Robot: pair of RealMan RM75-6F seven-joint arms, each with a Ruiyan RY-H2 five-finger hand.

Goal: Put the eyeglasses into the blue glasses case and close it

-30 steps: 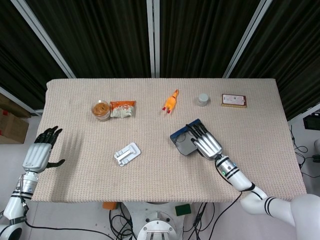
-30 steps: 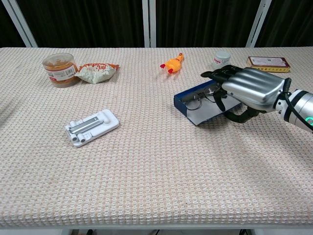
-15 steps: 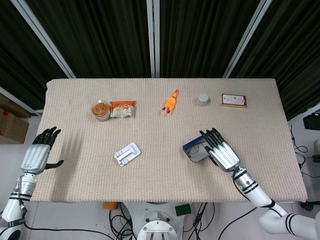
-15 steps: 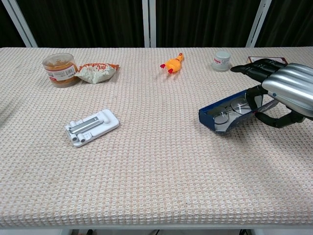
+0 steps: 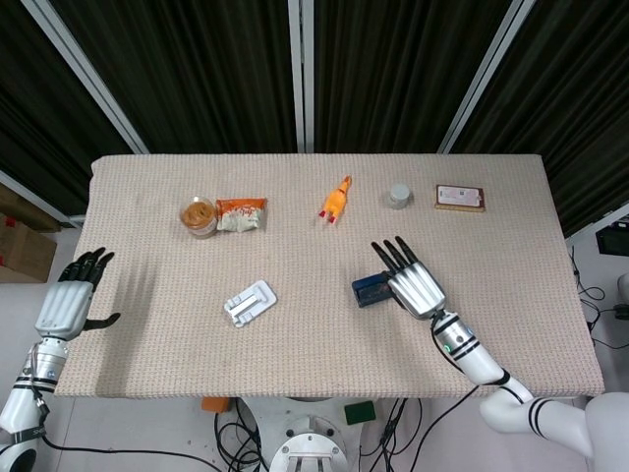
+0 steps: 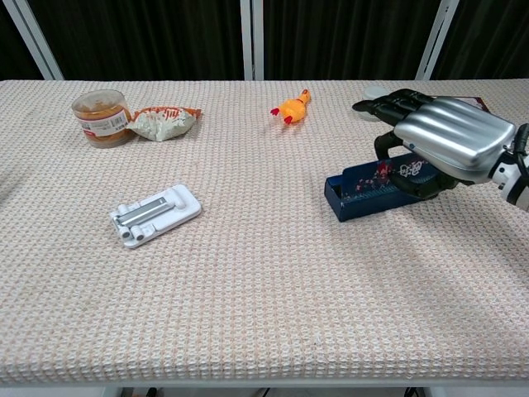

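The partly closed blue glasses case [image 6: 368, 193] lies right of centre under the right hand [image 6: 442, 136], fingers spread flat. Left hand [image 5: 67, 300] hangs open off-table. A white flat holder [image 6: 154, 214] lies well apart.

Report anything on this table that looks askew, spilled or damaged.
Nothing looks spilled or damaged. The blue glasses case lies partly closed, at a slant to the table edge, with the right hand over it. The rubber chicken lies on its side.
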